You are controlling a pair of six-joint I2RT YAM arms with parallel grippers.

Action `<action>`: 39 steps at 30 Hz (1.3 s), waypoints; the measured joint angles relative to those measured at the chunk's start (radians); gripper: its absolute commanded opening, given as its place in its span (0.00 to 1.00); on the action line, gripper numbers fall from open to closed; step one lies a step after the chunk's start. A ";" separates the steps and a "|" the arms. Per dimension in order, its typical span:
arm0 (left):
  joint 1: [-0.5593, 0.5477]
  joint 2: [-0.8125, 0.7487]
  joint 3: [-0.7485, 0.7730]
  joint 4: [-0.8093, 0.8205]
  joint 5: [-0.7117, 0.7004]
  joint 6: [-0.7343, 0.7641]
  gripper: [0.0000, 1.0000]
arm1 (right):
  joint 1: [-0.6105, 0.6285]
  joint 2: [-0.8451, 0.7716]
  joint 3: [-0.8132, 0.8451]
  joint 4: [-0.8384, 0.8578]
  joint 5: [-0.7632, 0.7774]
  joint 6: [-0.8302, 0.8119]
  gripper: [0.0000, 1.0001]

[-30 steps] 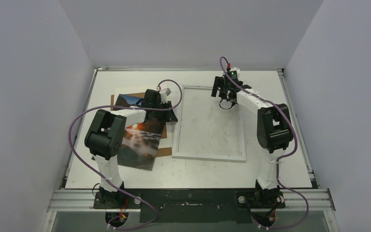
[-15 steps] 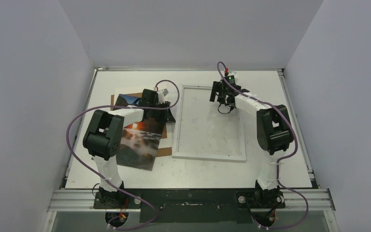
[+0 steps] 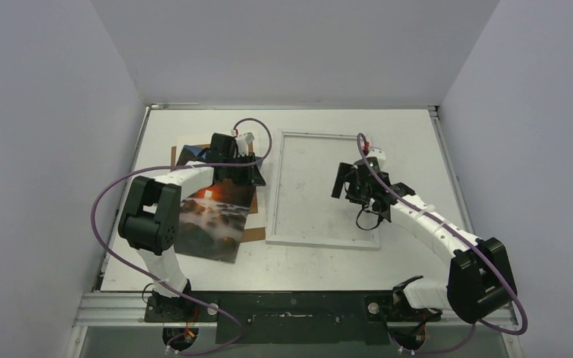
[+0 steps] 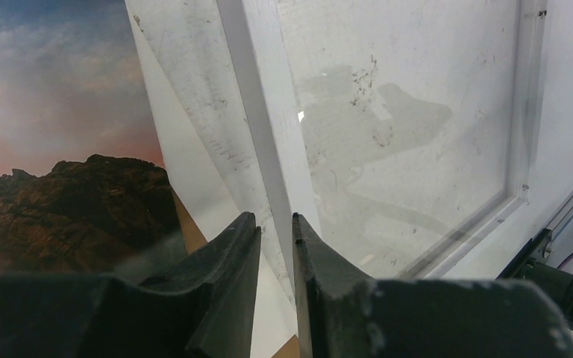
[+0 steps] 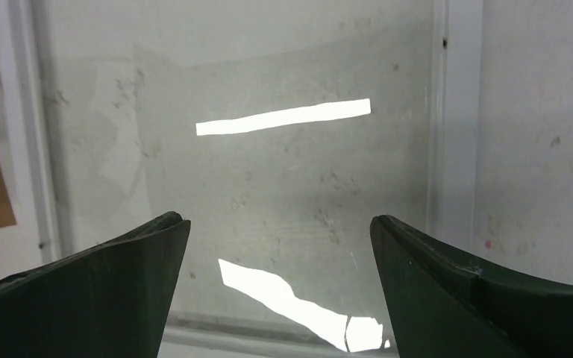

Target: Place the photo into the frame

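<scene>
Nothing is placed yet: the photo [image 3: 213, 216] is laid left of the empty frame [image 3: 324, 242]. The right pincer [image 5: 280, 224] is spread wide over the frame; whether the narrowed left pincer [image 4: 276, 224] grasps anything cannot be told.

My left arm [image 3: 183, 177] reaches forward, elbow raised. My left gripper [image 4: 274, 218] points down and to the right, its fingers nearly together with a thin slit between. My right arm [image 3: 425, 220] stretches low and leftward, my right gripper [image 5: 280, 224] spread wide.
</scene>
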 measured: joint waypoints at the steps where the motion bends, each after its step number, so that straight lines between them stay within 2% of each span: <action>1: 0.001 0.000 -0.001 -0.005 0.000 0.002 0.21 | 0.002 -0.022 -0.033 -0.017 0.000 0.016 0.98; 4: 0.002 0.000 -0.010 -0.010 0.001 0.005 0.21 | 0.012 -0.062 -0.125 -0.076 0.002 0.063 0.98; 10: 0.002 0.000 -0.022 -0.018 0.001 0.012 0.21 | 0.028 -0.071 -0.191 -0.164 0.006 0.121 0.98; 39: -0.014 0.000 -0.026 -0.017 0.001 0.011 0.21 | 0.085 -0.083 -0.204 -0.238 0.030 0.171 0.98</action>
